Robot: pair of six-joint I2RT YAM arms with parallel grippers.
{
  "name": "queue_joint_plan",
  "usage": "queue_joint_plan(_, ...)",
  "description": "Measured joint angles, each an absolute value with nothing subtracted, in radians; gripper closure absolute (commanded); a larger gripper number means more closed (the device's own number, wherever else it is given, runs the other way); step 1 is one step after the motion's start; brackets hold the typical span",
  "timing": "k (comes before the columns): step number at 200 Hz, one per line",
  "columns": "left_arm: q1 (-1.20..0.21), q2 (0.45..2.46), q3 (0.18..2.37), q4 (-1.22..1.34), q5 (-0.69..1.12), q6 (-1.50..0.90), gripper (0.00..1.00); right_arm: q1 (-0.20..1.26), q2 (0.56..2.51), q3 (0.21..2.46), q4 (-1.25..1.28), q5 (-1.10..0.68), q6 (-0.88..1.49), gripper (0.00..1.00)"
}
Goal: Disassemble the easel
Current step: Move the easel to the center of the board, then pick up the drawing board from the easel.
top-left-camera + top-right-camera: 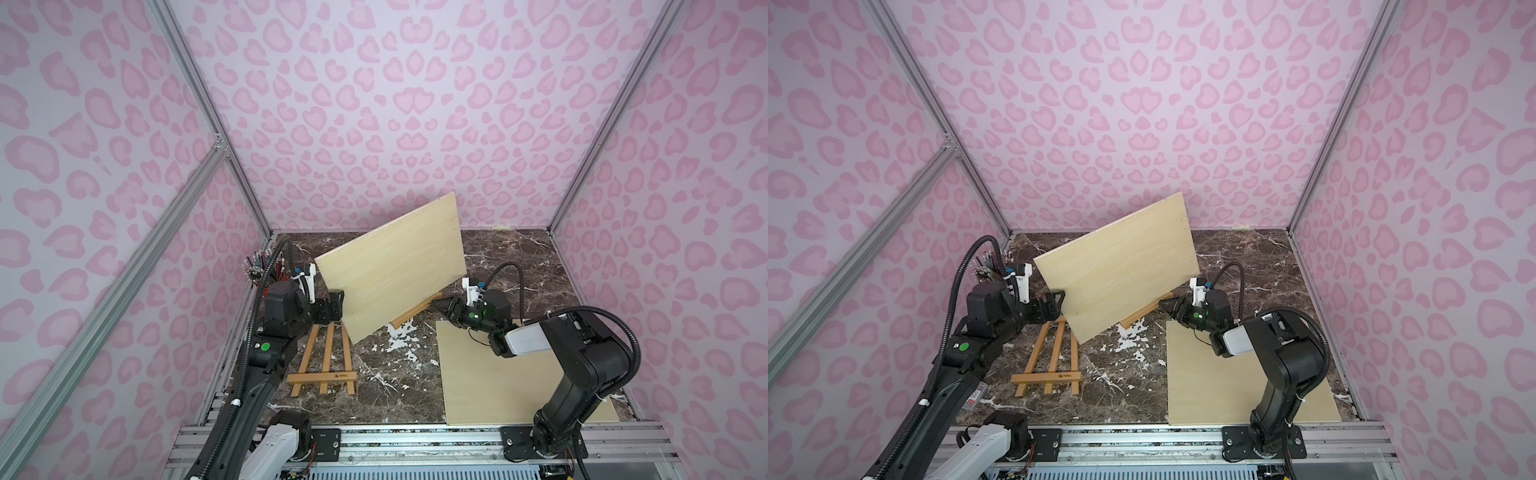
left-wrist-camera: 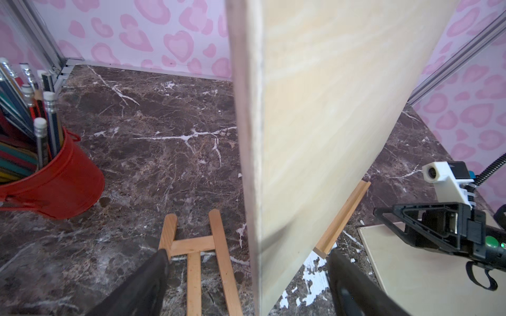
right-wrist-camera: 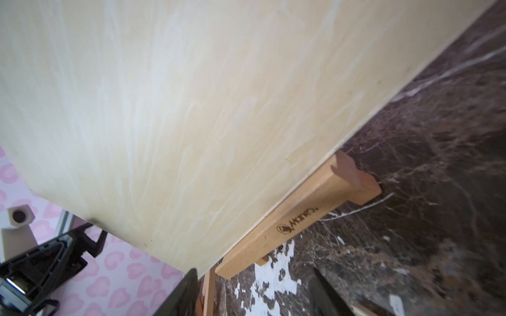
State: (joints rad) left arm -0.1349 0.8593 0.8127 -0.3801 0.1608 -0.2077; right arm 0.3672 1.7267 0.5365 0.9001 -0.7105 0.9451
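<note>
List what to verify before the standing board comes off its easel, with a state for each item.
1. The left gripper straddles the board edge: ok, one finger on each side.
2. The left gripper is closed on the board: not ok, the jaws are open with gaps on both sides.
3. The right gripper is free: ok, open and holding nothing.
4. The right gripper is clear of the ledge: cannot tell, it sits close beside the ledge's end.
5. The board is seated on the ledge: ok, its bottom edge rests along it.
</note>
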Motion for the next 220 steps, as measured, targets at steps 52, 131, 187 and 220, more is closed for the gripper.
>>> queue_joint_plan(52,-0.040,0.926,0.820,-0.283,0.369,-0.189,0.22,0.311,1.668,0.583,0.751,-0.770,0.688,0.33)
queue_joint_plan(131,-0.020,0.945,0.733,-0.105,0.500,-0.184,0.34,0.225,1.732,0.622,0.759,-0.883,0.563,0.32)
queue_joint_plan(187,-0.017,0.953,0.672,0.031,0.548,-0.210,0.38,0.220,1.769,0.621,0.845,-0.925,0.587,0.32)
queue_joint_plan(220,-0.017,0.941,0.612,0.101,0.573,-0.236,0.38,0.220,1.771,0.621,0.856,-0.941,0.592,0.32)
